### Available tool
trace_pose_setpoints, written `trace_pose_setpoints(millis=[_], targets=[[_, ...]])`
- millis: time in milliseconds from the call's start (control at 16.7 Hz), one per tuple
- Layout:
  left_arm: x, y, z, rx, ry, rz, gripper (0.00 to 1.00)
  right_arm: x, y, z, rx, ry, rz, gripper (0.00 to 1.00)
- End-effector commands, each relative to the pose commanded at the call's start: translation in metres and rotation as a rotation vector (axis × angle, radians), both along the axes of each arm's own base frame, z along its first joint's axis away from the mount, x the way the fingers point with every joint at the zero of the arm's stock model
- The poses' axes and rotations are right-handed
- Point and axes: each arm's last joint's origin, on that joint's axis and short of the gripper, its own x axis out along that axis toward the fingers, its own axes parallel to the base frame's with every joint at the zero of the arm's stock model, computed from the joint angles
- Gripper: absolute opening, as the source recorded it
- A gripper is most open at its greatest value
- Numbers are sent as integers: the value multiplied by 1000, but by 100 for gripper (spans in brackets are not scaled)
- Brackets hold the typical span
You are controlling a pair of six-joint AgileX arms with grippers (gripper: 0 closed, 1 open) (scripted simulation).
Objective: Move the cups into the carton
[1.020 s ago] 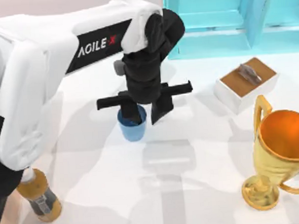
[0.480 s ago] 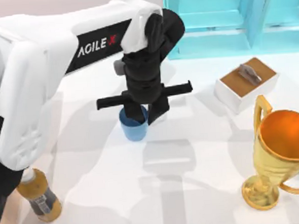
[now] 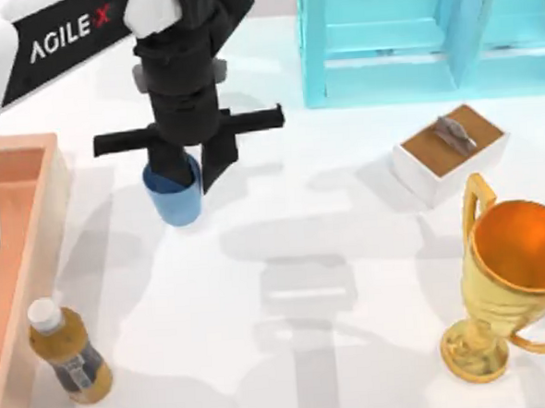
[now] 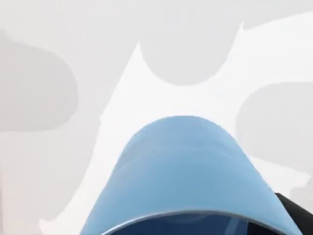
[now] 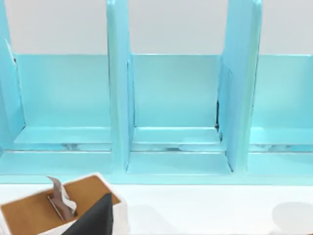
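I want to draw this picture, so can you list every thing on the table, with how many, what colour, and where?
Plain blue tumbler cup: one, blue, held off the table at the top view's left-centre.
Shallow orange-brown carton: one, light wood rim, left edge.
Amber bottle with white cap: one, lower left, beside the carton.
Small white box with brown top: one, right of centre.
Gold trophy cup with handles: one, lower right.
Turquoise shelf unit: one, far edge.
White table: one.
Left gripper: black, gripping the tumbler.
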Motion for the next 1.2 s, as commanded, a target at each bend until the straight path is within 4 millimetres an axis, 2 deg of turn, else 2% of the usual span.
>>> trace_pose_setpoints(millis=[180, 480, 660, 780, 960, 1200], targets=[[-3, 31, 32, -10, -8, 5, 0, 0, 0, 0, 0, 0, 0, 100], [-3, 33, 34, -9, -10, 0, 0, 0, 0, 0, 0, 0, 0, 100], [-2, 51, 38, -5, -9, -15, 0, 0, 0, 0, 0, 0, 0, 100], [-2, 76, 42, 1, -8, -33, 0, 0, 0, 0, 0, 0, 0, 100], [-7, 125, 52, 8, -7, -63, 0, 0, 0, 0, 0, 0, 0, 100], [-26, 194, 65, 15, -10, -102, 0, 0, 0, 0, 0, 0, 0, 100]])
